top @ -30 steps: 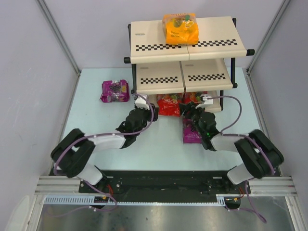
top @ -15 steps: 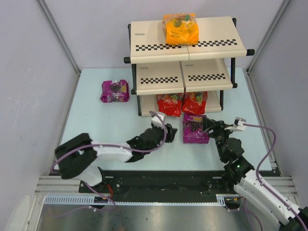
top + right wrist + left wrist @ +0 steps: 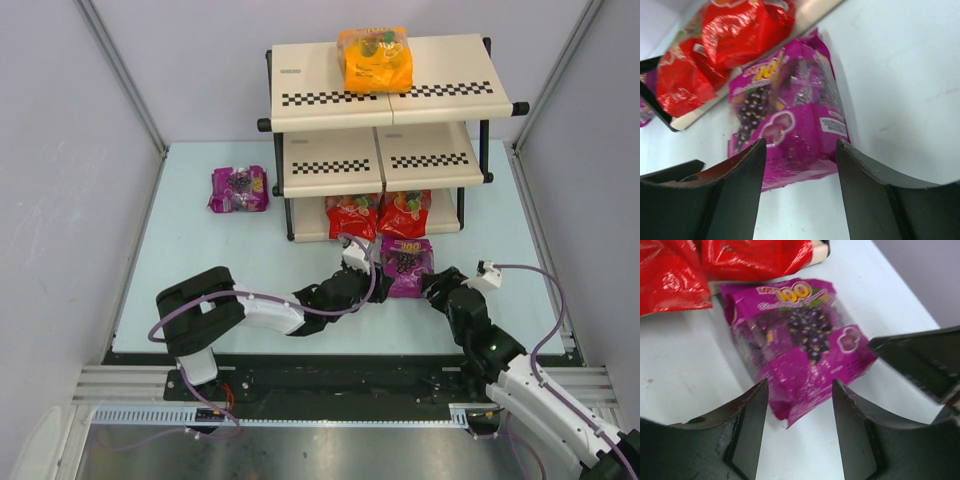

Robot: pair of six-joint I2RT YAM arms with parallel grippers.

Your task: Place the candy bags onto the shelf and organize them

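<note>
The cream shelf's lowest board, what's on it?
A glossy red candy bag beside a second red candy bag. The checker-edged middle board covers their back parts.

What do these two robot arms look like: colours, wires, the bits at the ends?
The left arm and right arm have bulky black joints joined by white shells, with a lilac cable looping alongside each. The left pincer and right pincer each end in two broad, matte black fingers.
</note>
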